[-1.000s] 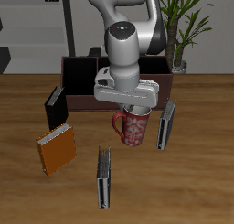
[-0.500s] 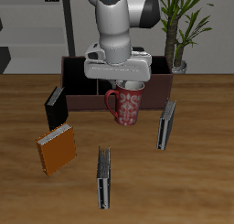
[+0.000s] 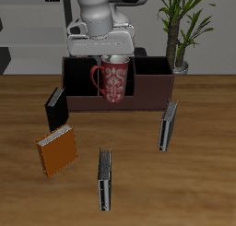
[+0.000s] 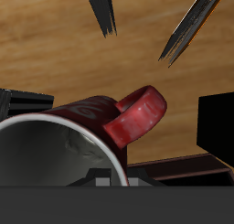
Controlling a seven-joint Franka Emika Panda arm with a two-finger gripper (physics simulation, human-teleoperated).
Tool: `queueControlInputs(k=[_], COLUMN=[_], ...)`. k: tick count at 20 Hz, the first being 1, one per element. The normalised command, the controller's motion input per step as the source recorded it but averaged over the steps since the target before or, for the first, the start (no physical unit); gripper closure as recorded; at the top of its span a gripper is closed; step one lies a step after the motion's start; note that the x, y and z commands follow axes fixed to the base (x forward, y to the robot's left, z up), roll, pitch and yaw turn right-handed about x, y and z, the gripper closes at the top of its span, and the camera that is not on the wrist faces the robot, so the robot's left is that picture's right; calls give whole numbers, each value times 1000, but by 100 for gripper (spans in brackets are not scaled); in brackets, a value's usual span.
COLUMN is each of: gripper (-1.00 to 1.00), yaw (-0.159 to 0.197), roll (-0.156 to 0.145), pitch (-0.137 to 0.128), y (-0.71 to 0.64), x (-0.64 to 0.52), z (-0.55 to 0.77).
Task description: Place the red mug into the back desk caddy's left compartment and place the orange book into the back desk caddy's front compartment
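My gripper point(image 3: 112, 56) is shut on the rim of the red mug point(image 3: 110, 82) and holds it in the air in front of the back desk caddy point(image 3: 147, 91). The mug hangs upright with its handle toward the caddy's end nearest the black book. In the wrist view the mug's pale inside point(image 4: 55, 154) and red handle point(image 4: 135, 116) fill the lower left and middle of the frame. The orange book point(image 3: 57, 149) stands upright on the table, nearer the front edge. The mug and arm hide the caddy's middle sections.
A black book point(image 3: 56, 108) stands beside the caddy's end. Two grey-black books stand upright, one near the front edge point(image 3: 105, 179) and one beside the caddy's other end point(image 3: 167, 124). A potted plant point(image 3: 179, 27) stands behind the caddy.
The gripper has lifted the red mug and carried it back toward the caddy and sideways toward the black book's end. The books have not moved.
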Motion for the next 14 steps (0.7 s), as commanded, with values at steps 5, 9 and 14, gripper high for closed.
queueControlInputs(k=[5, 9, 14], gripper=[100, 100, 100], yaw=[23, 12, 22], roll=[46, 58, 24], pitch=[19, 7, -13], y=[-307, -376, -300], x=[-250, -340, -392], z=[123, 146, 124])
